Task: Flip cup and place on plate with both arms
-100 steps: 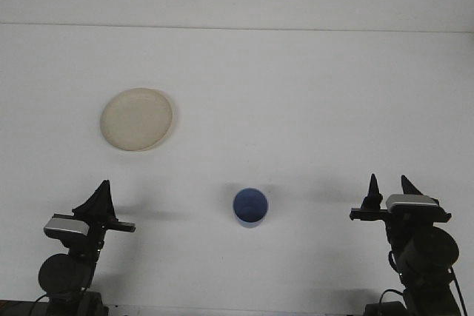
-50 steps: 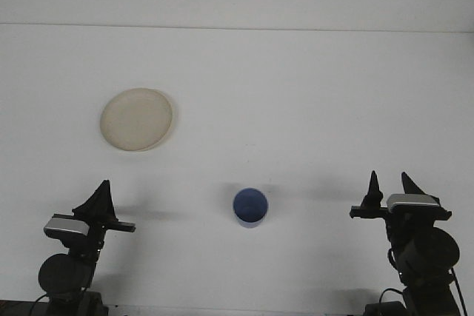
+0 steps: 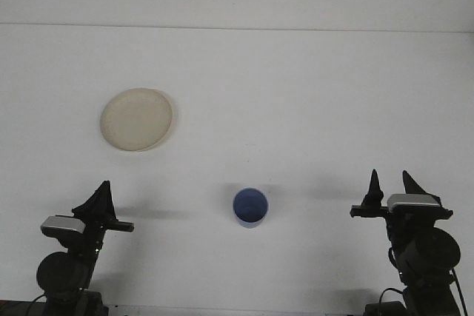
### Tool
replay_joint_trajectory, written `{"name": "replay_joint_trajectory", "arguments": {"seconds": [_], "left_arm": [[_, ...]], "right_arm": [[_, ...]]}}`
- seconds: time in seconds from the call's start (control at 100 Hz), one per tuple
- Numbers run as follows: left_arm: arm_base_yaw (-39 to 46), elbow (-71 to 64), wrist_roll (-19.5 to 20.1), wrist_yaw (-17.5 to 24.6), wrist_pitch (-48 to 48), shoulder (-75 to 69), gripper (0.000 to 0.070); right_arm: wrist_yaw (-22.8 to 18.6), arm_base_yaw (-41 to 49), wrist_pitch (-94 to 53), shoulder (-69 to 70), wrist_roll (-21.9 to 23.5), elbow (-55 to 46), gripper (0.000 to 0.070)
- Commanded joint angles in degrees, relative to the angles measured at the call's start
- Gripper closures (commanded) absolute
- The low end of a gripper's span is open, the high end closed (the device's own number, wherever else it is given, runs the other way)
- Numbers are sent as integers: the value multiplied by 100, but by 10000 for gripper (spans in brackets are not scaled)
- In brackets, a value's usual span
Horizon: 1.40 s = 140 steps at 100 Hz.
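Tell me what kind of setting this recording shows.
Probably a lab test bench, not a home. A bare white table holds only a blue cup and a cream plate, staged between the left gripper and right gripper, against a blank white wall.

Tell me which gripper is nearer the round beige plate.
Left. The left gripper sits directly below the round beige plate; the right gripper is far across the table.
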Motion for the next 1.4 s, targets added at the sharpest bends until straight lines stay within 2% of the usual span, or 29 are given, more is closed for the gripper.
{"name": "replay_joint_trajectory", "arguments": {"seconds": [0.0, 0.14, 0.37, 0.67, 0.78, 1.05, 1.08, 1.11, 1.2, 1.25, 1.3, 1.39], "left_arm": [[-9, 562, -278, -9, -199, 59, 689], [-9, 1956, -273, 160, -1631, 684, 689], [-9, 4179, -151, 175, -3958, 2330, 689], [-11, 6199, 527, 177, -6461, 4441, 689], [-11, 6494, 608, 175, -6828, 4916, 689], [-11, 6507, 651, 170, -6566, 5080, 678], [-11, 6507, 629, 170, -6542, 5066, 658], [-11, 6507, 612, 170, -6540, 5049, 604], [-11, 6507, 610, 170, -6542, 5040, 372], [-13, 6507, 610, 173, -6557, 5038, 273], [-13, 6507, 610, 173, -6577, 5038, 234], [-22, 6507, 492, 181, -6596, 5040, 236]], "right_arm": [[26, 13, 70, 4, -50, 46, 283], [26, 11, 72, 4, -50, 46, 284], [26, 11, 70, 4, -52, 46, 284], [28, 7, 72, 4, -166, 46, 283], [28, 7, 72, 4, -177, 46, 284], [28, 9, 72, 4, -177, 46, 284], [28, 9, 72, 4, -177, 46, 284], [28, 9, 72, 4, -177, 46, 284], [26, 9, 72, 4, -177, 46, 283], [26, 9, 72, 4, -177, 46, 284], [26, 9, 74, 4, -177, 46, 284], [26, 9, 74, 4, -177, 46, 284]]}}
